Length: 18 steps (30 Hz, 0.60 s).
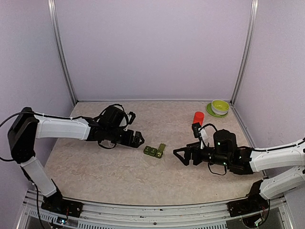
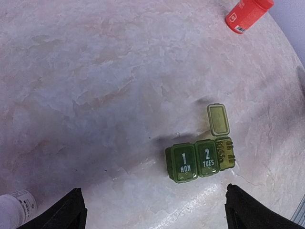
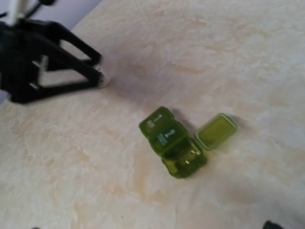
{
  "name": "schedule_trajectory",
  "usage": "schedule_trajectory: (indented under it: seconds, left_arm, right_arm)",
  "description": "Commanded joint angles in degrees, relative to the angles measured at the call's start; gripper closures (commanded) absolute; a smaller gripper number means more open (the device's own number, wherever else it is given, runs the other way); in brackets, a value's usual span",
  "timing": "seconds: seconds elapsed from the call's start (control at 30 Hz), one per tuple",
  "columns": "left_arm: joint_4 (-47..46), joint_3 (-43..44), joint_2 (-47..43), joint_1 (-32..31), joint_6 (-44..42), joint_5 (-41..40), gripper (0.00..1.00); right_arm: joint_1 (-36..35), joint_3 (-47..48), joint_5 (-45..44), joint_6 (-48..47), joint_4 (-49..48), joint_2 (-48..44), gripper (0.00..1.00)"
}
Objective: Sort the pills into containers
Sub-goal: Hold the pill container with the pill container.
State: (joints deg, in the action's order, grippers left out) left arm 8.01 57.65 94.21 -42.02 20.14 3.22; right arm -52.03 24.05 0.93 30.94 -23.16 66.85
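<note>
Left gripper (image 1: 137, 139): jaws wide, empty, just left of the containers (image 1: 153, 151). Right gripper (image 1: 179, 155): also spread, empty, to their right. The strip lies mid-table between the two. Third lid (image 2: 218, 119) is flipped open, MON and TUES shut. My read: lids next. Pin the strip with one arm and lift each lid's lip with one fingertip, else it skids.

We've got dark-green see-through containers (image 2: 200, 160) with white lettering, a red-orange bottle (image 2: 248, 14), a lime bowl (image 1: 219, 106), and a mottled, marble-ish cream tabletop (image 2: 95, 95).
</note>
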Motion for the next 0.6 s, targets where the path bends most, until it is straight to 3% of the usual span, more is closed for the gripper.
schedule_trajectory:
  seconds: [0.0, 0.57]
  left_arm:
    - [-2.74, 3.57, 5.66, -0.81, -0.48, 1.1, 0.01]
    - [-3.48, 7.13, 13.54, -3.32, -2.37, 0.16, 0.01]
  right_arm:
    - [2.38, 5.01, 5.22, -0.28, -0.62, 5.26, 0.01]
    - [9.1, 15.31, 18.44, 4.08, -9.61, 28.31, 0.1]
